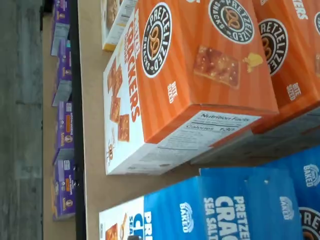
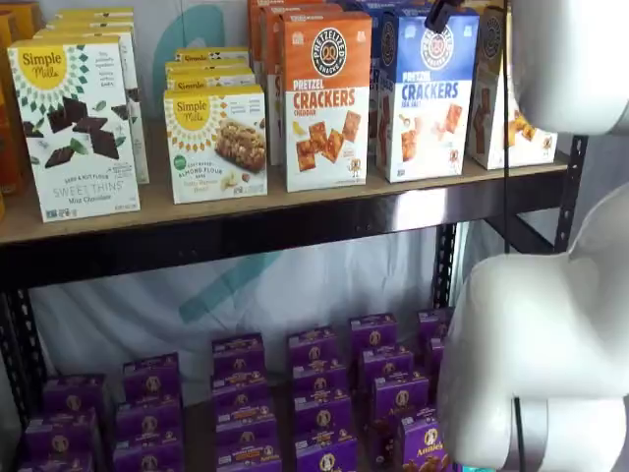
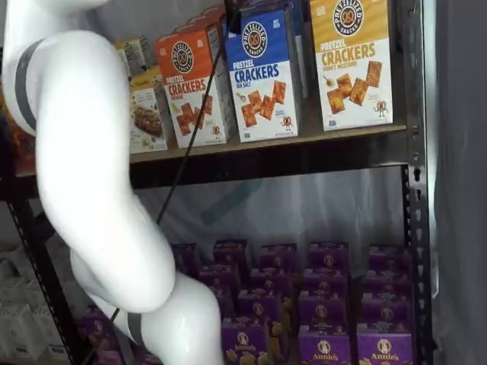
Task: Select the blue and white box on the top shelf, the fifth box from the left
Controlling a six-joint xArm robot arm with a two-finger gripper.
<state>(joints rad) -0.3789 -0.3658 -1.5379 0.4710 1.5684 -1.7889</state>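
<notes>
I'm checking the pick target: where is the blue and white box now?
In both shelf views the blue and white box stands on the top shelf, between orange and yellow cracker boxes.

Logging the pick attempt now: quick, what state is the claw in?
Claw: only a dark tip shows at the top edge above the blue and white box in both shelf views; open or closed cannot be told.

You see blue and white box point(image 2: 425, 96): smooth printed cardboard, slight sheen. Beneath it, top shelf point(image 2: 295, 202): matt tan wood board, glossy black metal beam along front. Arm point(image 3: 91, 167) beside it: smooth glossy white plastic.
</notes>
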